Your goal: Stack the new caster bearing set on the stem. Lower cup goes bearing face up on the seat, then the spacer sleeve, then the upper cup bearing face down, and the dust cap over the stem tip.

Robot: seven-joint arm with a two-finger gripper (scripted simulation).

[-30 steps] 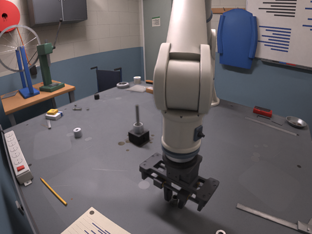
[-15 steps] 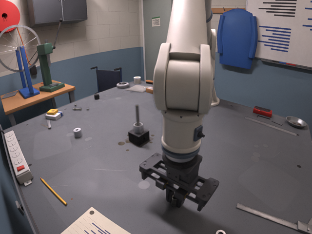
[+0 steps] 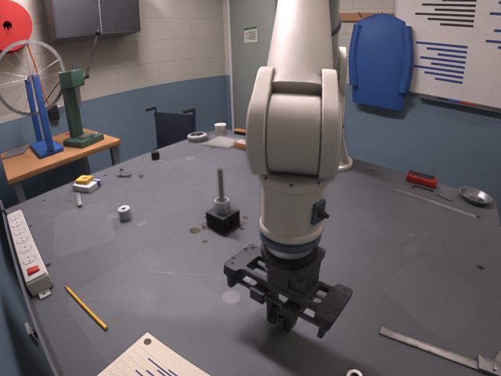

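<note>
A pale ring-shaped part (image 3: 221,204) sits on the black block (image 3: 223,219) around the thin upright stem (image 3: 220,184). A second pale ring, a cup or sleeve (image 3: 124,212), stands alone on the table to the left. My gripper (image 3: 282,321) is low over the near table, well in front of the stem, holding nothing. A white ring (image 3: 353,372) peeks in at the bottom edge.
The near table edge holds a printed sheet (image 3: 153,360) and a pencil (image 3: 85,307). A steel ruler (image 3: 429,347) lies to the right. A power strip (image 3: 26,251) runs along the left edge. A small dish (image 3: 475,196) and a red tool (image 3: 421,178) sit far right.
</note>
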